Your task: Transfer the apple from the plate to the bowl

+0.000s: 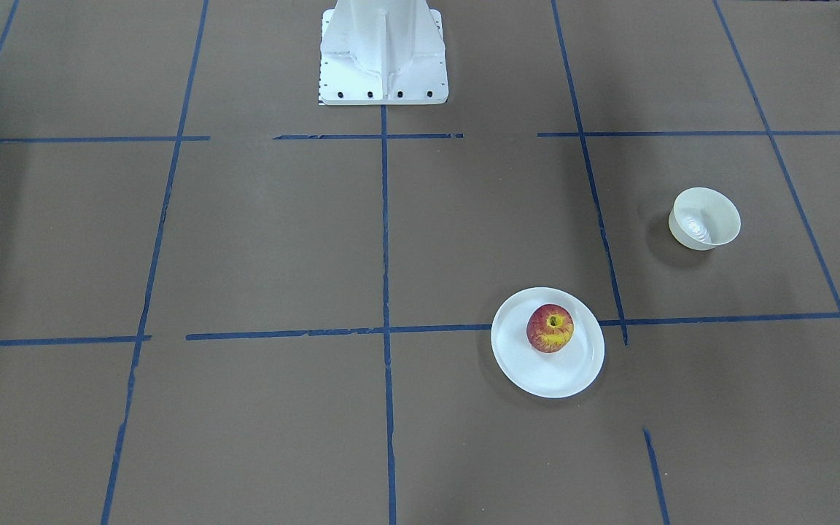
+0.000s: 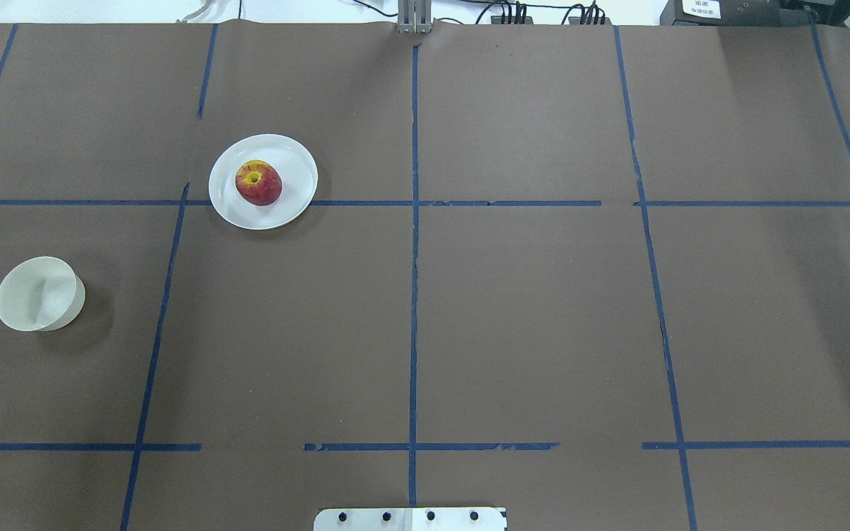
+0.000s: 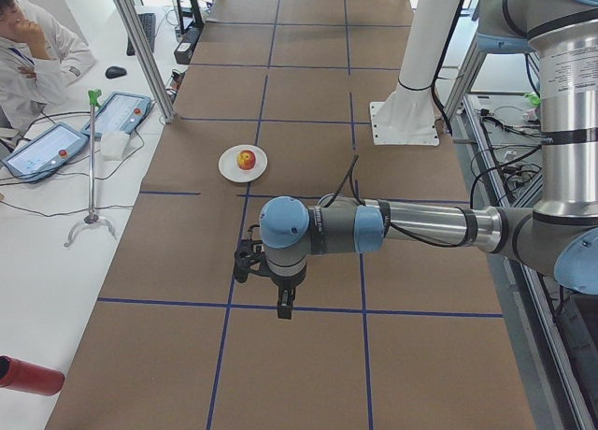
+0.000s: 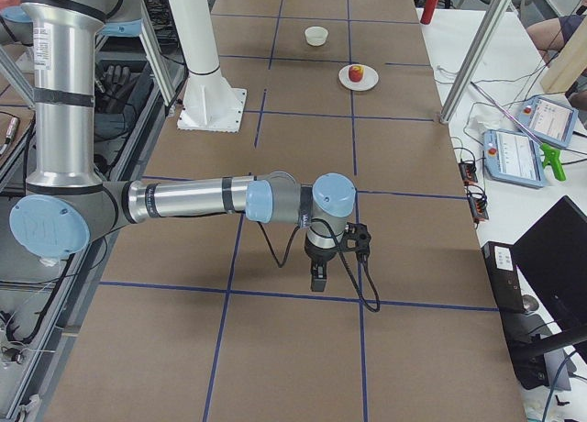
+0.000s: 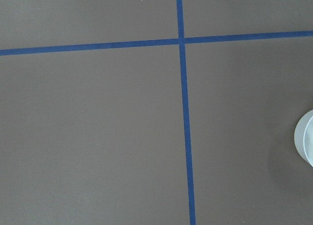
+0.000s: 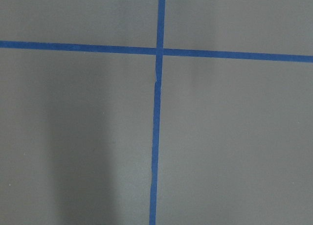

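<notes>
The red and yellow apple (image 1: 550, 328) sits on the wide white plate (image 1: 579, 368), slightly off its centre; both also show in the overhead view, the apple (image 2: 258, 182) on the plate (image 2: 292, 206). The small cream-white bowl (image 1: 704, 219) stands empty and apart from the plate, nearer the robot's left end (image 2: 40, 293). Its edge shows in the left wrist view (image 5: 305, 144). My left gripper (image 3: 282, 307) hangs over bare table, well short of the plate. My right gripper (image 4: 316, 280) hangs over bare table at the other end. I cannot tell whether either is open.
The white robot base (image 1: 383, 51) stands at the table's middle edge. Blue tape lines (image 2: 414, 295) grid the brown table. A seated person (image 3: 33, 56), tablets and a stand are on the side table. A metal post (image 4: 477, 50) stands by the table's edge.
</notes>
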Motion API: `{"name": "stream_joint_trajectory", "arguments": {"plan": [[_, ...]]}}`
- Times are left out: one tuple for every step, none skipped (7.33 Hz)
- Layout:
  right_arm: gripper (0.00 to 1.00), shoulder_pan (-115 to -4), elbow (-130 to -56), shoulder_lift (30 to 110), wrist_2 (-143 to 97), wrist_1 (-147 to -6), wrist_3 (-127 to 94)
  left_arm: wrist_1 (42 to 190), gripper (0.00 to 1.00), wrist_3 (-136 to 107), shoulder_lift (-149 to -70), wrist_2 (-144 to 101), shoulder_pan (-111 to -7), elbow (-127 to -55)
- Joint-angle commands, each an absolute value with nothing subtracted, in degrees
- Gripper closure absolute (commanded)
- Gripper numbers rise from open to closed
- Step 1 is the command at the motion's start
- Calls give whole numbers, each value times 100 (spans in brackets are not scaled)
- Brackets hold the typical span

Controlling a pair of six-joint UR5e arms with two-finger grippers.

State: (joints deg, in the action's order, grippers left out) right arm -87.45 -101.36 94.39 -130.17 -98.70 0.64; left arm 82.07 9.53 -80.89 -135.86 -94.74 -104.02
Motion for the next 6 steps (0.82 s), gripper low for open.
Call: {"name": "stream_joint_trajectory", "arguments": {"plan": [[0, -8745, -10134, 9439, -13017, -9870, 62, 8427, 0, 975, -8129, -13614, -9422, -10512], [0, -8745, -10134, 9439, -13017, -9870, 62, 8733, 0, 654, -8121, -13745, -9404, -10529], [0, -8745, -10134, 9439, -13017, -9870, 70, 8919, 0, -115, -8147, -13938, -9117, -10616], [0, -8745, -10134, 9439, -13017, -9870, 62, 9478, 0, -1045, -8208, -13939, -8418, -10643], [0, -8745, -10134, 9439, -13017, -9870, 62, 9997, 0, -2308, -8427, -13913, -7820, -10609], [0, -8745, -10134, 9439, -13017, -9870, 62, 10045, 0, -3138, -8829, -13887, -7361, -10565]]}}
